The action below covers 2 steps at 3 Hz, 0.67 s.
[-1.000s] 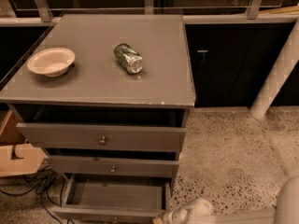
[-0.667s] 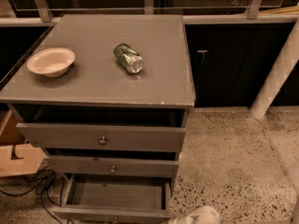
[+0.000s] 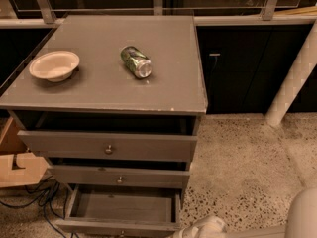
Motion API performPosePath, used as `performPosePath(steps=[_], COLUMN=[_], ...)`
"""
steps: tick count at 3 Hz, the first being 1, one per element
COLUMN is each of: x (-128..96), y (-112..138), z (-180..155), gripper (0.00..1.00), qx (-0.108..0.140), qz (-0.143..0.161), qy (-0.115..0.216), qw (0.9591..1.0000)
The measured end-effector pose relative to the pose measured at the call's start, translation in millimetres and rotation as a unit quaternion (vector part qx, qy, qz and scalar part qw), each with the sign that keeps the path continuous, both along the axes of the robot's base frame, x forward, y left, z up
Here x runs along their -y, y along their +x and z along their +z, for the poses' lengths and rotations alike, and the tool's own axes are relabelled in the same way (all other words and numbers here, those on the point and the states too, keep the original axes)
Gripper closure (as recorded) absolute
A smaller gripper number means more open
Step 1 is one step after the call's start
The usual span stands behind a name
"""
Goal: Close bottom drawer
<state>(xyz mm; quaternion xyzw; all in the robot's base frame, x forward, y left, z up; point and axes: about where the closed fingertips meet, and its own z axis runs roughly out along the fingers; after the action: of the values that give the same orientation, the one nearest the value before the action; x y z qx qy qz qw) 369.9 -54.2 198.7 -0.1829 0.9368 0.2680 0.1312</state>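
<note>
Pale wood, some kind of open box, sits at the far left by the cabinet's side, with blue cables trailing over the speckled floor below it. On the grey tabletop, a shallow cream bowl stands near the left edge. Well apart from it, toward the middle, a green drink can lies on its side with its silver end turned toward me.

Under the tabletop are three grey drawers. The top drawer and the middle drawer each stand out a little, with a small round knob at the centre. The bottom drawer is pulled far out, its inner floor in plain sight and its narrow front panel right at the lower edge of the view.

Just beside that panel's right corner is the white gripper, low down near the floor. Whether it touches the drawer I cannot tell, but it is closed. Its pale arm fills the bottom right corner. Behind, a dark cabinet runs along the wall, and a white post leans at the right.
</note>
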Motion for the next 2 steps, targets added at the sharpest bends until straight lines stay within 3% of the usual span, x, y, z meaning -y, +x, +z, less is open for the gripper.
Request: performPosePath(steps=[1,2], x=[-14.8,-15.8], y=[20.5,24.5], z=[-27.8,-29.5], gripper=[1.0,1.0], qx=[0.002,0.004], qz=[0.006,0.008], qy=[-0.002,-0.002], qw=[1.0,1.0])
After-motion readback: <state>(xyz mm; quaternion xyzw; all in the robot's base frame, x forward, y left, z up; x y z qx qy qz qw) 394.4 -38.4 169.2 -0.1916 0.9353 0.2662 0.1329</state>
